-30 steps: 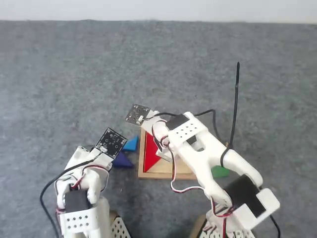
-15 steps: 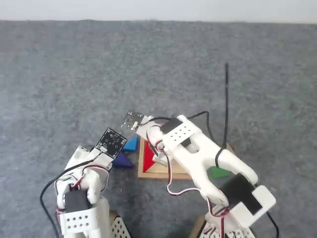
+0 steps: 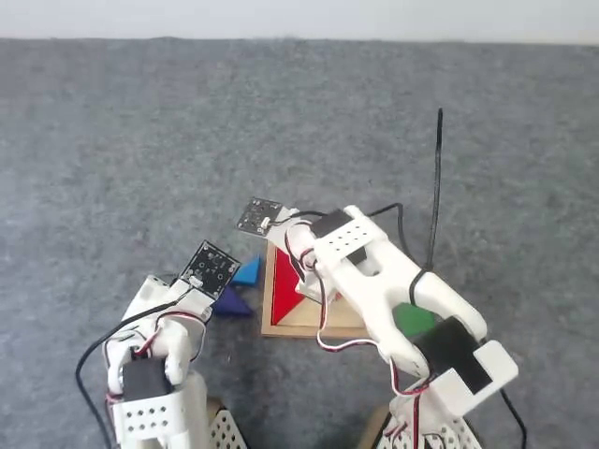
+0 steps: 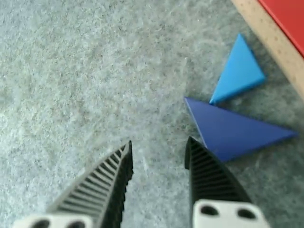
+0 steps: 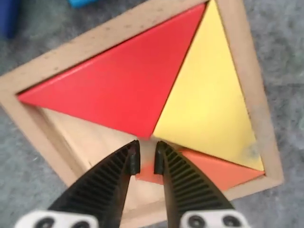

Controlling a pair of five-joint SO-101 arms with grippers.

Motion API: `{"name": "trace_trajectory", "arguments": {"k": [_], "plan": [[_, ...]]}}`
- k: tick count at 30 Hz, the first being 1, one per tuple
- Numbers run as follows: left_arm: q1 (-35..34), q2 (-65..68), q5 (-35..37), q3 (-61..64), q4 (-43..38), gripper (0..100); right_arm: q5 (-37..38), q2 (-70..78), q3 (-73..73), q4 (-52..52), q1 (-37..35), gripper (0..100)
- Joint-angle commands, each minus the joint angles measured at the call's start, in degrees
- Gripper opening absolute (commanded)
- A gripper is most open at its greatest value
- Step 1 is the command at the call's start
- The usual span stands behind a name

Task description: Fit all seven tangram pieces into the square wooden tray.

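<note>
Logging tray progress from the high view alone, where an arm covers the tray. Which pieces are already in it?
Observer: The right wrist view shows three in the wooden tray: a red triangle, a yellow triangle and an orange piece.
Operator: Is the right gripper carrying anything?
Observer: No; the right gripper hangs over the tray, jaws narrowly apart, nothing between them.
Operator: And the left?
Observer: The left gripper is open over the carpet beside a dark blue triangle, whose edge a light blue triangle touches.
</note>
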Motion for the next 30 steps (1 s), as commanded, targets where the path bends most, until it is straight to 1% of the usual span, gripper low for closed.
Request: {"name": "trace_trajectory", "arguments": {"k": [1,7,13,16,21,22,24,27,30], "plan": [[-0.44,-1.14,-0.79,-0.31,0.62,17,1.05,-4.35,-3.96,2.86,1.36,7.0],[-0.44,-1.14,-0.79,-0.31,0.62,17,2.11,-5.49,-4.66,6.37,2.51,7.0],[-0.44,-1.14,-0.79,-0.31,0.62,17,3.52,-6.81,-4.66,7.25,6.81,7.0],[-0.44,-1.14,-0.79,-0.31,0.62,17,4.22,-8.22,-4.57,7.25,6.11,7.0],[-0.44,-1.14,-0.79,-0.31,0.62,17,4.4,-9.54,-4.75,7.87,1.98,7.8],[-0.44,-1.14,-0.79,-0.31,0.62,17,4.31,-9.27,-4.75,7.6,1.71,9.5],[-0.44,-1.14,-0.79,-0.31,0.62,17,3.25,-8.4,-4.66,6.37,1.98,16.9],[-0.44,-1.14,-0.79,-0.31,0.62,17,-1.14,-6.55,-4.4,4.7,3.03,28.1],[-0.44,-1.14,-0.79,-0.31,0.62,17,-2.29,-5.49,-4.4,4.62,4.26,30.0]]}}
